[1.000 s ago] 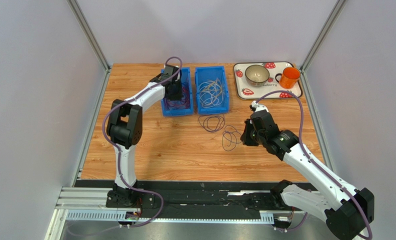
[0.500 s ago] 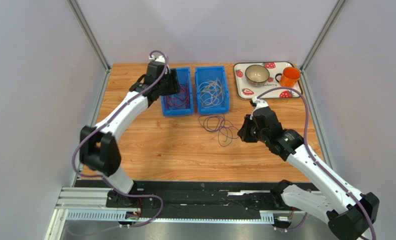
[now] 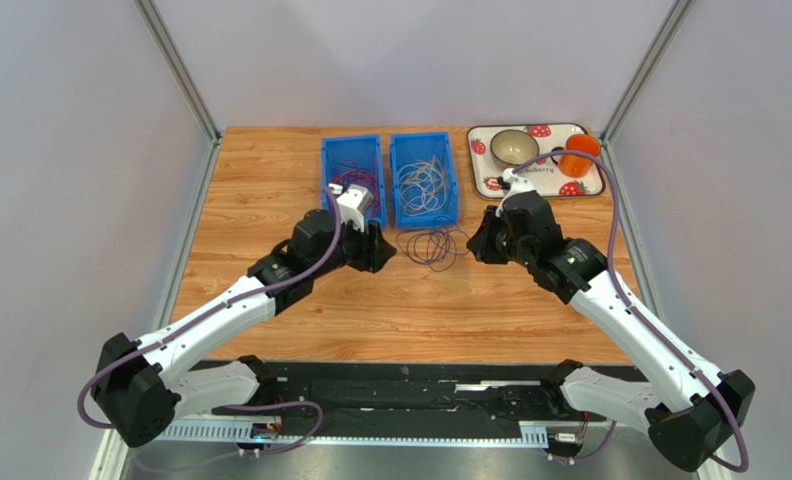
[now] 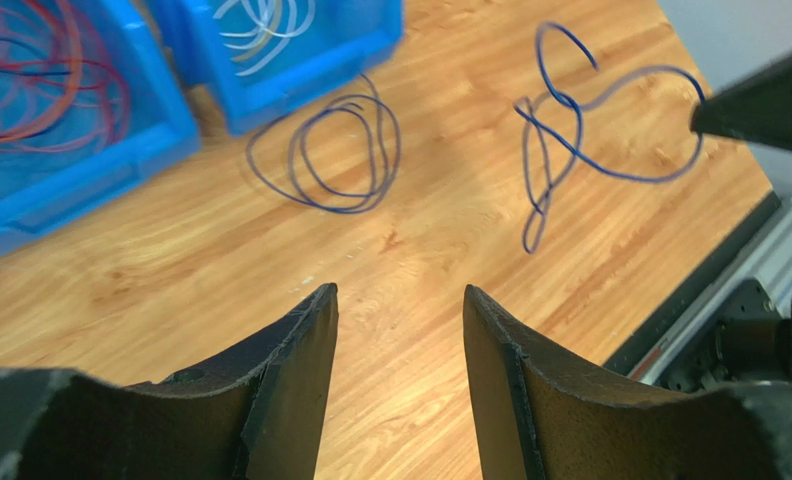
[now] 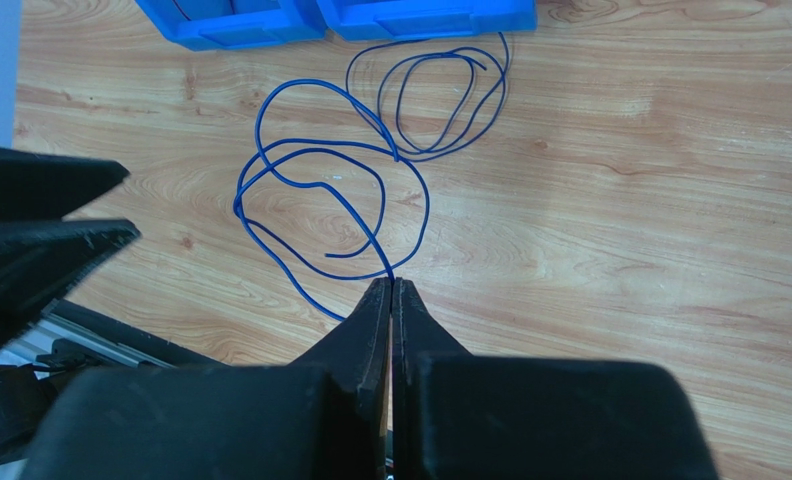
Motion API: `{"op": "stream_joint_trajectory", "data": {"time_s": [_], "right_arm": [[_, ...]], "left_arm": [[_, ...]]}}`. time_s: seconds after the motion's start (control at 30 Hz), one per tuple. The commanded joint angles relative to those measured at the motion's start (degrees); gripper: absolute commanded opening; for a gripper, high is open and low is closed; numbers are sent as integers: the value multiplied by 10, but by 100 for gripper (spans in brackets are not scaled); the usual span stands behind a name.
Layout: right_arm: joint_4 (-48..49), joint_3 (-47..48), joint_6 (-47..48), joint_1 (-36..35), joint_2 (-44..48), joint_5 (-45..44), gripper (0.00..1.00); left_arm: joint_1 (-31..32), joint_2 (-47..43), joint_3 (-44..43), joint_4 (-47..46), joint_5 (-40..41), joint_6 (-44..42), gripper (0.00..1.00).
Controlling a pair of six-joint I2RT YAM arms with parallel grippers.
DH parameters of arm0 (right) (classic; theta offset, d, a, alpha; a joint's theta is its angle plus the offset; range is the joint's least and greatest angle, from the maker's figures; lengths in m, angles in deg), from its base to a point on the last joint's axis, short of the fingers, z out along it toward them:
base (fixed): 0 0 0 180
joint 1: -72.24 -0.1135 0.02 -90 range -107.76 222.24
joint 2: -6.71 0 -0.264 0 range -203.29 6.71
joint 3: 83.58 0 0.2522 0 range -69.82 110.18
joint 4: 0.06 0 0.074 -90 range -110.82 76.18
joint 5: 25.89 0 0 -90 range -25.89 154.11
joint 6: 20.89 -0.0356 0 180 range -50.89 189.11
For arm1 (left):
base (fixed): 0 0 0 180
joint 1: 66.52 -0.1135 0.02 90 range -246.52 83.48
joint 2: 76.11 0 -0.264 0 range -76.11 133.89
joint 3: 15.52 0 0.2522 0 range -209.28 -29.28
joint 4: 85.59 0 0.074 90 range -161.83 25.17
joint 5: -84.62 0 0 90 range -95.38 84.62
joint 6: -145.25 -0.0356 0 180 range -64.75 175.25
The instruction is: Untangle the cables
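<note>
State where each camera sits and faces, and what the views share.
Top: above and behind the arms, looking down at the table; both arms show.
Left wrist: looks past the open left gripper at the blue cable.
Right wrist: looks down past the right gripper, shut on that cable.
Shared: all three show the cable and blue bins.

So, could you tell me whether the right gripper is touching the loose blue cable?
Touching. The right wrist view shows the blue cable running straight into the shut tips of the right gripper, pinched between them with no gap.
</note>
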Motion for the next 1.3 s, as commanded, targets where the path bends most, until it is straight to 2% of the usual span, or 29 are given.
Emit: {"op": "stream_joint_trajectory", "data": {"time_s": [0.0,0.13,0.43,0.7,0.73,0.8,0.83,0.93,0.97,1.13,1.27], "right_arm": [[16,35,-12,-4,-2,0,0],[11,40,-13,-6,0,1,0],[2,39,-12,-8,17,-4,0],[-5,34,-12,-8,31,-5,0],[-6,32,-13,-8,33,-7,0],[-7,31,-10,-8,35,-9,0],[-8,31,-10,-8,37,-10,0],[-18,33,-2,-7,44,-26,0],[-22,36,1,-7,50,-33,0],[-71,53,3,-2,66,-170,0],[-92,49,-13,22,76,-205,0]], "left_arm": [[40,0,15,-110,-29,-17,58],[77,35,-2,-131,-33,-29,57],[110,109,-31,-172,-38,-22,58],[120,159,-55,-195,-1,-18,41],[119,168,-57,-202,0,-17,28],[119,175,-65,-206,1,-15,16],[119,179,-67,-201,4,-16,0],[119,171,-81,-156,37,-23,0],[120,165,-84,-141,80,-34,0],[116,100,-94,-19,218,-80,0],[71,46,-92,51,251,-82,0]]}}
